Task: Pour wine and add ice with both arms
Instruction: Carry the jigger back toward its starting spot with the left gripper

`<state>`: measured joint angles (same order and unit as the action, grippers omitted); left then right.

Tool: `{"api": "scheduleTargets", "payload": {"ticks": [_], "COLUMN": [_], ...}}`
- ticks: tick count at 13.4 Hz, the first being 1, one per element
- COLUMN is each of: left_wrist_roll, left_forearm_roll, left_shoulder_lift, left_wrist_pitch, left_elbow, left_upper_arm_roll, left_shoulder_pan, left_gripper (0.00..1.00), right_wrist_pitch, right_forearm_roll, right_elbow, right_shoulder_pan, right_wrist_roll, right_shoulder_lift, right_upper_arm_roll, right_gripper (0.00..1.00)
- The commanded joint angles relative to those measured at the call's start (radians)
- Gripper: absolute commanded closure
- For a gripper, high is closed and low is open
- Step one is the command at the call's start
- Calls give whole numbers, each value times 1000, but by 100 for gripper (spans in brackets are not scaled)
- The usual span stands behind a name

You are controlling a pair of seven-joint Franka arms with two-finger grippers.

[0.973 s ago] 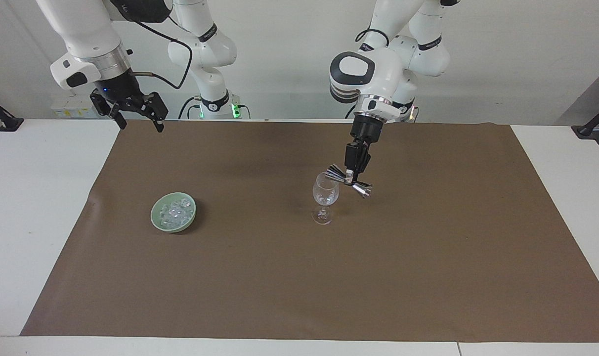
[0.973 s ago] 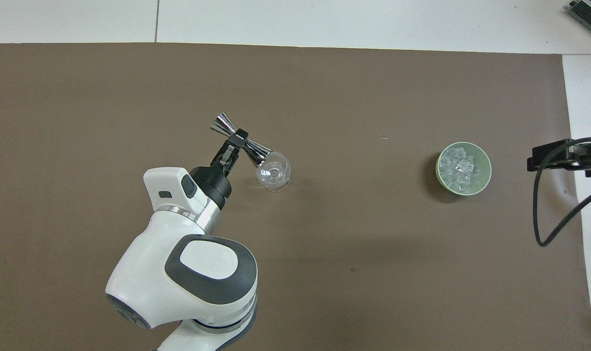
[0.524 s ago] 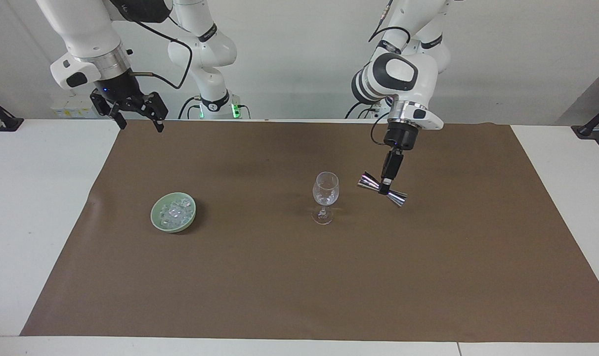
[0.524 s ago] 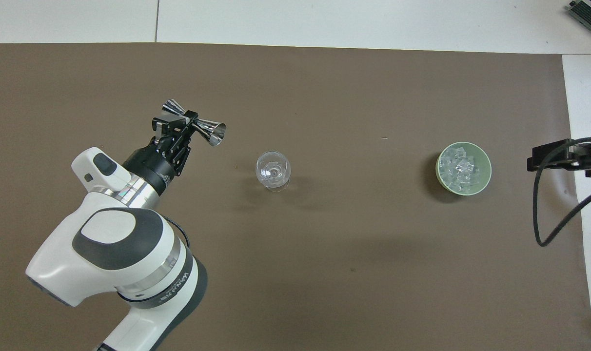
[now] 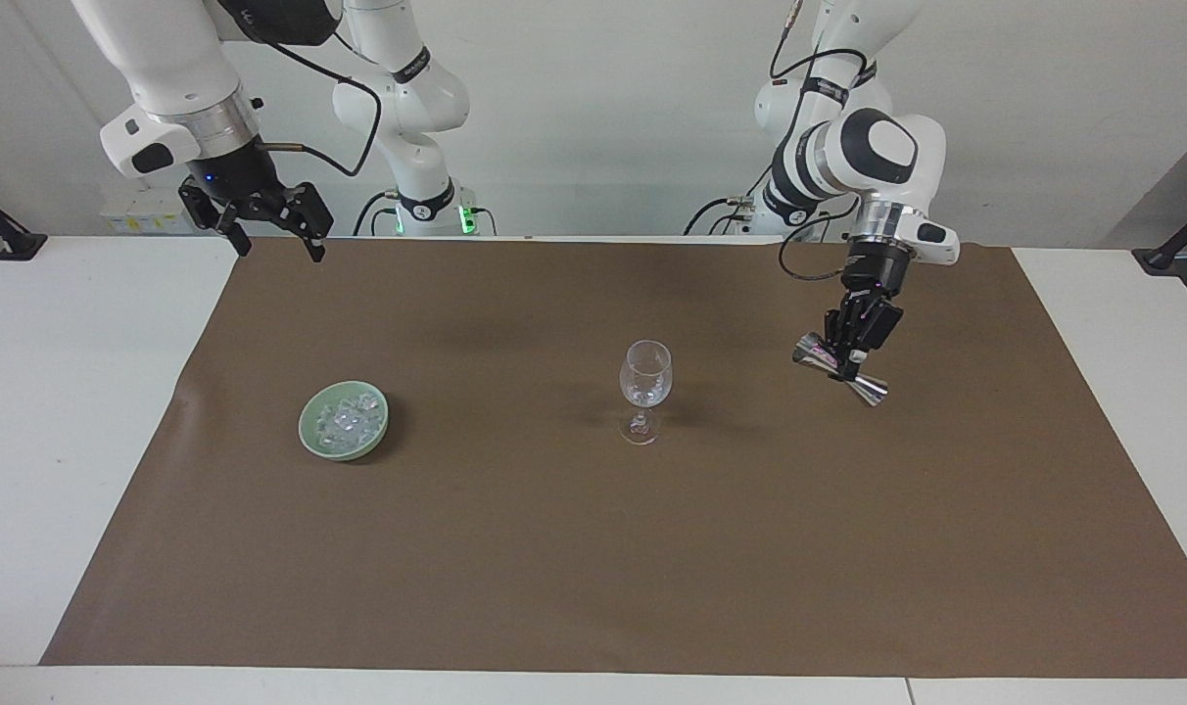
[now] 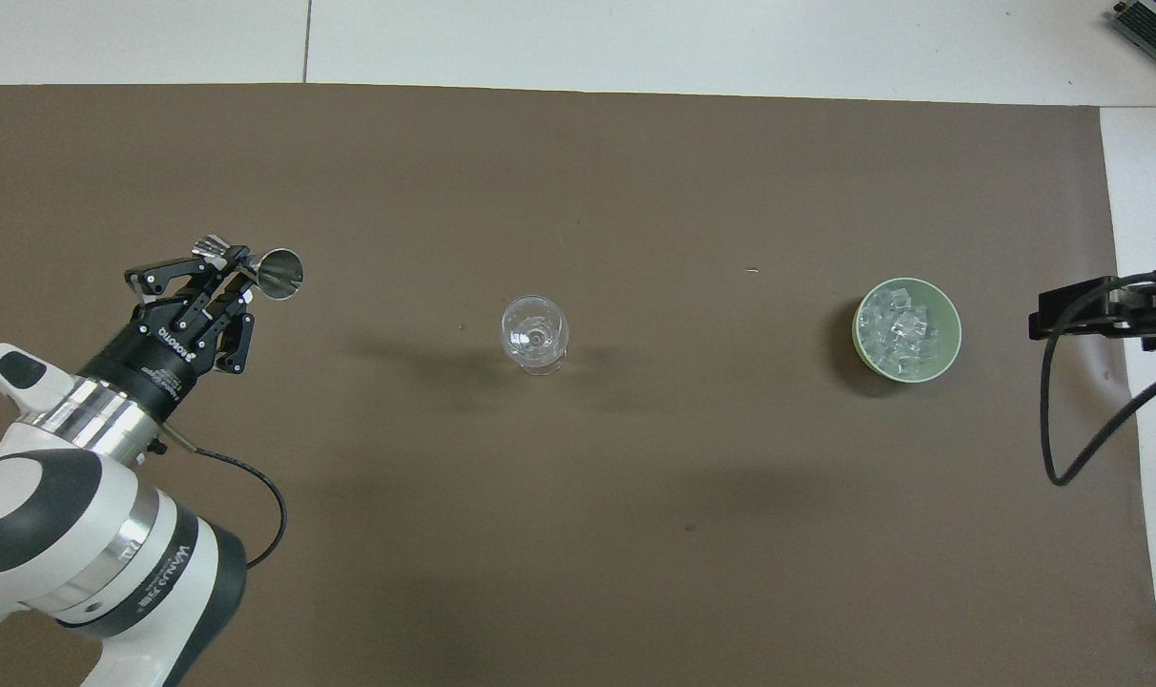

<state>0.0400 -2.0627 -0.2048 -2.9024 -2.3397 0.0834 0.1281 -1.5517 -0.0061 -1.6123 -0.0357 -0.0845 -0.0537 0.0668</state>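
A clear stemmed glass [image 5: 644, 377] [image 6: 534, 332] stands upright mid-table on the brown mat. My left gripper [image 5: 845, 364] [image 6: 230, 277] is shut on the waist of a silver double-cone jigger [image 5: 873, 392] [image 6: 280, 274]. It holds the jigger tilted above the mat, off to the side of the glass toward the left arm's end. The ice [image 5: 347, 419] [image 6: 900, 329] fills a pale green bowl [image 5: 305, 426] [image 6: 953, 324] toward the right arm's end. My right gripper [image 5: 280, 247] [image 6: 1103, 310] waits open and empty, high over the mat's edge at that end. No wine shows.
The brown mat [image 5: 593, 548] covers most of the white table [image 5: 65, 392], leaving white strips at both ends. A black cable [image 6: 1064, 420] hangs from the right wrist. Black clamps [image 5: 6, 235] sit at the table's corners by the robots.
The left gripper has carried the jigger away from above the glass, toward the left arm's end of the table. The right arm, glass and bowl have not moved.
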Motion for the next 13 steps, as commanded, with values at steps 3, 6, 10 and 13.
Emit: {"api": "scheduleTargets", "payload": {"ticks": [3, 6, 10, 13], "left_wrist_roll": [-168, -296, -403, -518], "left_forearm_roll": [-10, 1, 7, 47], "left_shoulder_lift": [-65, -29, 24, 67], "left_wrist_pitch": [230, 320, 374, 374], "left_elbow": [-144, -148, -148, -110], "left_upper_arm_roll": [-210, -264, -264, -266], "left_shoulder_pan": [-18, -74, -140, -153], "left_gripper": [100, 100, 100, 100], "right_wrist_pitch": [-2, -44, -246, -289], "right_forearm_roll": [8, 8, 11, 18], "right_elbow": [-37, -47, -217, -271], "right_shoulder_pan": [7, 7, 3, 2], "right_wrist_roll": [23, 38, 109, 239], "right_shoulder_lift": [-31, -29, -61, -36], "right_upper_arm_roll": [2, 1, -1, -1], "right_gripper": [0, 0, 0, 0]}}
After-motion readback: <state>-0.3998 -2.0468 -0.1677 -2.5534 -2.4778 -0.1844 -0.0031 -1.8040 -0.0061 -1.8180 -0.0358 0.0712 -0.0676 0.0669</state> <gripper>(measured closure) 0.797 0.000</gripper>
